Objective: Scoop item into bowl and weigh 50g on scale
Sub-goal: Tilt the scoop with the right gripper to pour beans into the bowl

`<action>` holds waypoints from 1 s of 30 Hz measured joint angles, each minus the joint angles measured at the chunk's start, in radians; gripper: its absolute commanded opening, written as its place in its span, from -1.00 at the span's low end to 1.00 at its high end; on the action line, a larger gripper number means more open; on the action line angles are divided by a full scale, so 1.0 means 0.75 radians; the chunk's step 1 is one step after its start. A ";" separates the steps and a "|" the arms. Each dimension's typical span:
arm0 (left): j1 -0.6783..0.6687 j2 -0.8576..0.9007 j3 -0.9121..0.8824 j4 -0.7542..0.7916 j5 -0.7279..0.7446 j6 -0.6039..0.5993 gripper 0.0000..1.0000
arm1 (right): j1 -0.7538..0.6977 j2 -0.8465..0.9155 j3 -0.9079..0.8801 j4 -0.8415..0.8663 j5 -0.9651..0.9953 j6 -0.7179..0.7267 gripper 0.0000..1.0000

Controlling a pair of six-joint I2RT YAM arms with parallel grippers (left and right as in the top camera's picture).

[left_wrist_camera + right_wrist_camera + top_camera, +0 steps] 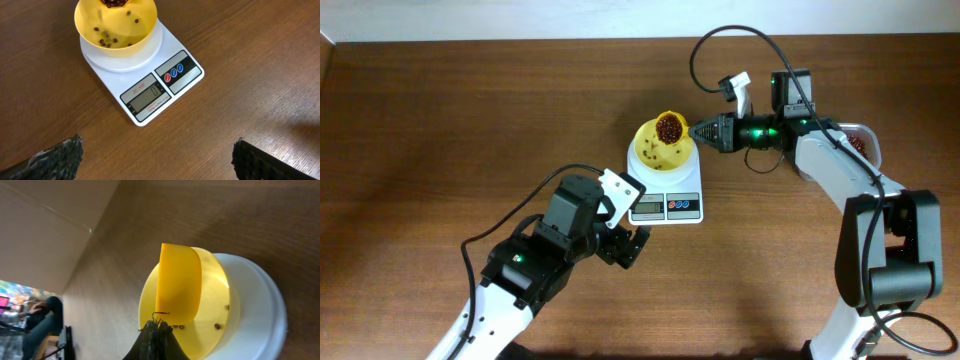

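The pale-yellow bowl (pixel 653 154) stands on the white scale (pixel 665 195), whose display (pixel 149 95) reads 0. A few dark reddish-brown beans (pixel 105 41) lie scattered in the bowl (pixel 117 25). My right gripper (pixel 705 130) is shut on the handle of a yellow scoop (pixel 669 128), which is heaped with beans and hangs over the bowl's far side. In the right wrist view the scoop's head (pixel 177 282) stands in front of the bowl (pixel 220 295), just beyond my right gripper (pixel 159 330). My left gripper (pixel 625 245) is open over bare table, near the scale's front left corner.
A clear tub (pixel 861 140) holding more beans sits at the right edge, behind my right arm. In the left wrist view the scale (pixel 187 82) lies ahead of the left gripper (pixel 157 160), with wood between its fingers (pixel 60 155).
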 measured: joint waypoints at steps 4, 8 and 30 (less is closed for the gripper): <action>0.000 0.000 0.000 0.000 -0.001 0.000 0.99 | 0.000 0.000 0.000 0.001 0.013 -0.186 -0.92; 0.000 0.000 0.000 0.000 -0.001 0.000 0.98 | 0.000 0.000 0.000 0.001 0.018 -0.417 -0.92; 0.000 0.000 0.000 0.000 0.000 0.000 0.98 | 0.074 0.000 0.000 -0.001 0.044 -1.471 -0.92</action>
